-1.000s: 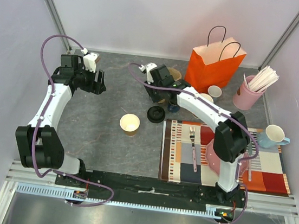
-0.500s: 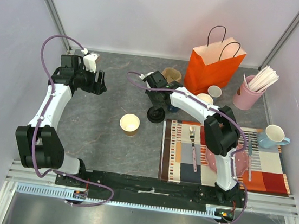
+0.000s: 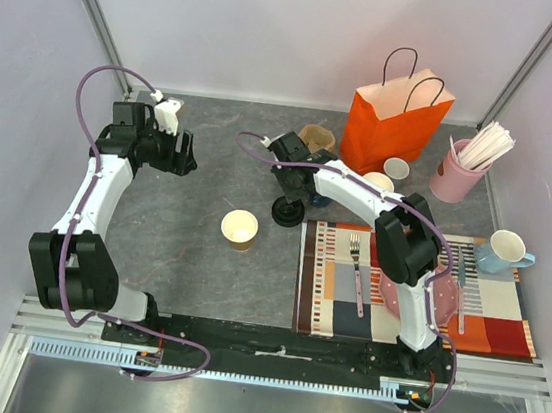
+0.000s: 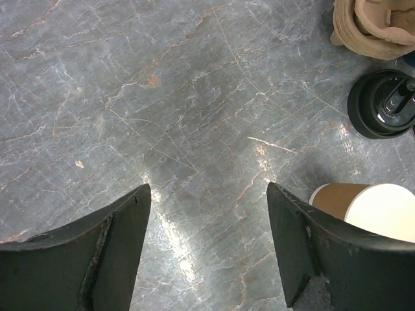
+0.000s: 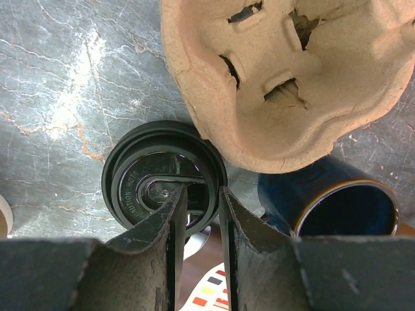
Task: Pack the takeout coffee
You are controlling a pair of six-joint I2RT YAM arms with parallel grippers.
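Reaching down on the takeout coffee's lid, the right gripper (image 5: 200, 193) has its two fingers almost together, with only a thin slit between them, and the tips lie over the middle of the black lid; whether they pinch some part of the lid I cannot tell; this lid is by itself, with no cup under it; it lies on the grey table (image 3: 197, 197), just off the far left corner of the striped placemat (image 3: 331, 294); the pulp cup carrier (image 5: 292, 78) is just behind it and a dark blue cup (image 5: 324, 214) just beside it on the right; an open paper cup (image 3: 239, 229) stands apart, to the left and nearer; the orange paper bag (image 3: 397, 121) is upright at the back; the left gripper (image 4: 207, 253) hangs wide open and empty over the table.
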